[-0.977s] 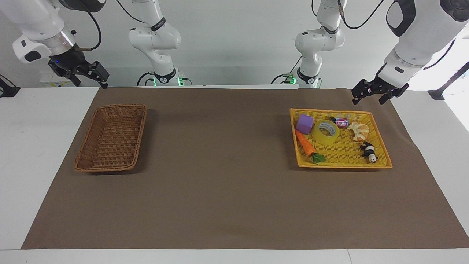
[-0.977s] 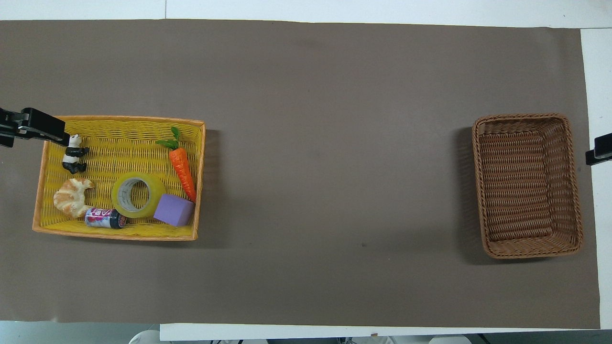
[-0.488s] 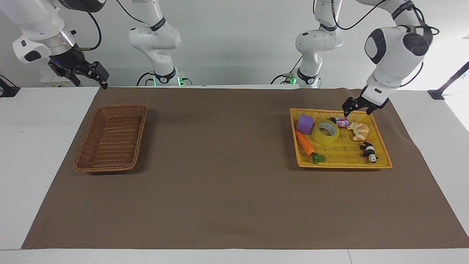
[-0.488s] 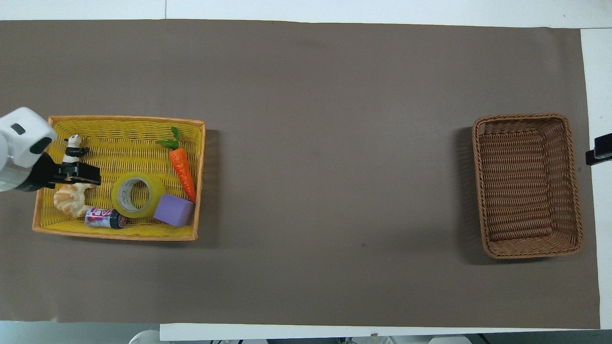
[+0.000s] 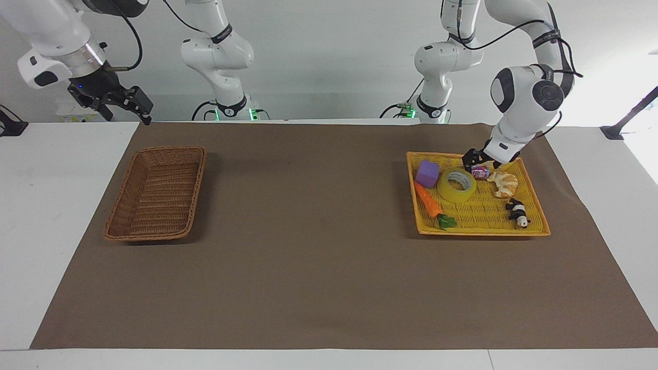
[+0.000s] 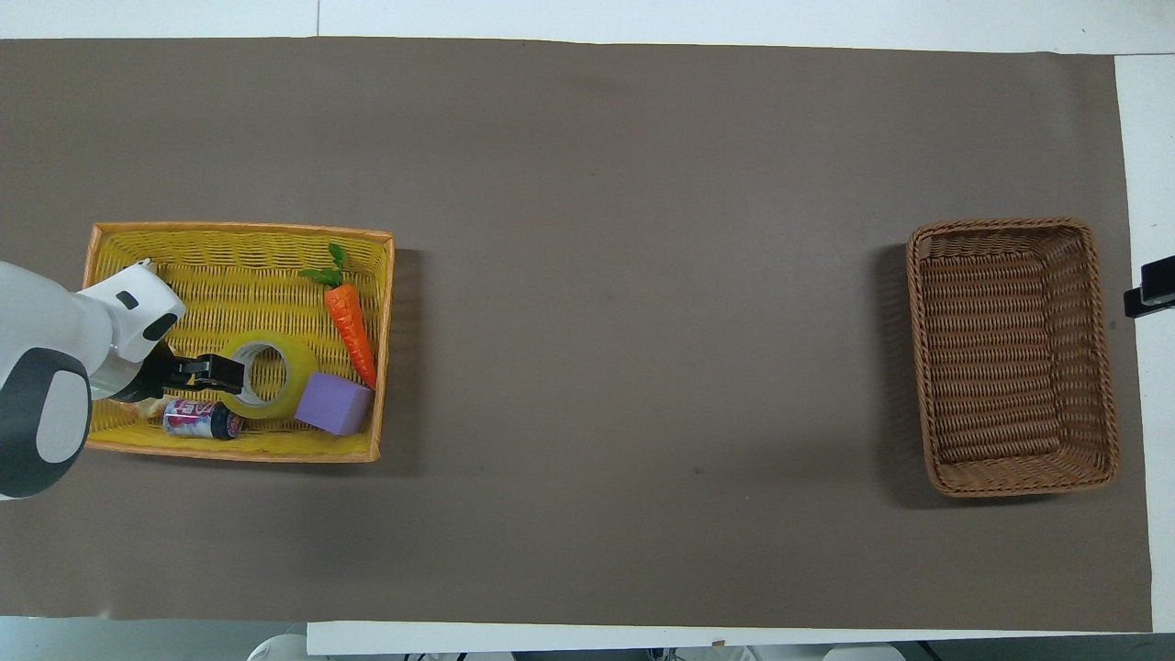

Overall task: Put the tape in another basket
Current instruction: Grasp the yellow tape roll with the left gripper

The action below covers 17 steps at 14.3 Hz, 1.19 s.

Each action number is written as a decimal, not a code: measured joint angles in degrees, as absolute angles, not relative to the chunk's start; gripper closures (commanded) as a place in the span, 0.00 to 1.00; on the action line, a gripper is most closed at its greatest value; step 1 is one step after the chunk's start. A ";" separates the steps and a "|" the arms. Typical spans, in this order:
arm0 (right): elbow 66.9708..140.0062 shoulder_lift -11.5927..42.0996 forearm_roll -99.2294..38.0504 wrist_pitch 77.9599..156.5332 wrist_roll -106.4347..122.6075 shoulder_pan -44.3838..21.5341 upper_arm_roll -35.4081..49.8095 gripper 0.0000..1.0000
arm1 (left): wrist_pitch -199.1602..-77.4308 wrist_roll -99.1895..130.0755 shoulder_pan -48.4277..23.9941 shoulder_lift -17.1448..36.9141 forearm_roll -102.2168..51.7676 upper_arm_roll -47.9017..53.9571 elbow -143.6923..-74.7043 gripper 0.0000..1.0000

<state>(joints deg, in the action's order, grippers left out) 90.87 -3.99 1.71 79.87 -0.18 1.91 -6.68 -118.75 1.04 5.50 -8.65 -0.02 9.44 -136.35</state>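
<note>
The tape [image 5: 448, 191], a yellow roll, lies flat in the shallow yellow tray [image 5: 478, 232] at the left arm's end of the table; it also shows in the overhead view [image 6: 292, 369]. My left gripper [image 5: 479, 162] is open and low over the tray, above the small can and beside the tape's rim. In the overhead view the left gripper [image 6: 218, 372] reaches the tape's edge. The brown wicker basket [image 5: 199, 177] stands empty at the right arm's end, also in the overhead view [image 6: 919, 367]. My right gripper [image 5: 123, 105] is open and waits in the air beside that basket.
The tray [image 6: 229, 452] also holds a purple block [image 5: 426, 173], a carrot [image 5: 430, 200], a small can [image 5: 481, 172], a croissant [image 5: 504, 184] and a panda figure [image 5: 517, 212]. A brown mat [image 5: 308, 231] covers the table between tray and basket.
My left arm has swung in from outside the tray and come down over it, its gripper moving from the tray's corner to the tape's edge. The right arm has not moved.
</note>
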 measured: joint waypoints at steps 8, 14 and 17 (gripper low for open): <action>90.87 -3.99 1.72 79.87 -0.18 1.91 -6.68 0.00 | -123.53 1.04 4.82 -5.66 -0.02 9.51 -137.48 0.00; 90.87 -3.99 1.72 79.87 -0.18 1.91 -6.68 0.00 | -126.35 1.05 4.83 -4.87 -0.02 9.43 -139.16 0.01; 90.87 -3.99 1.72 79.87 -0.18 1.91 -6.68 0.00 | -128.70 1.05 4.83 -4.65 -0.02 9.44 -140.85 0.01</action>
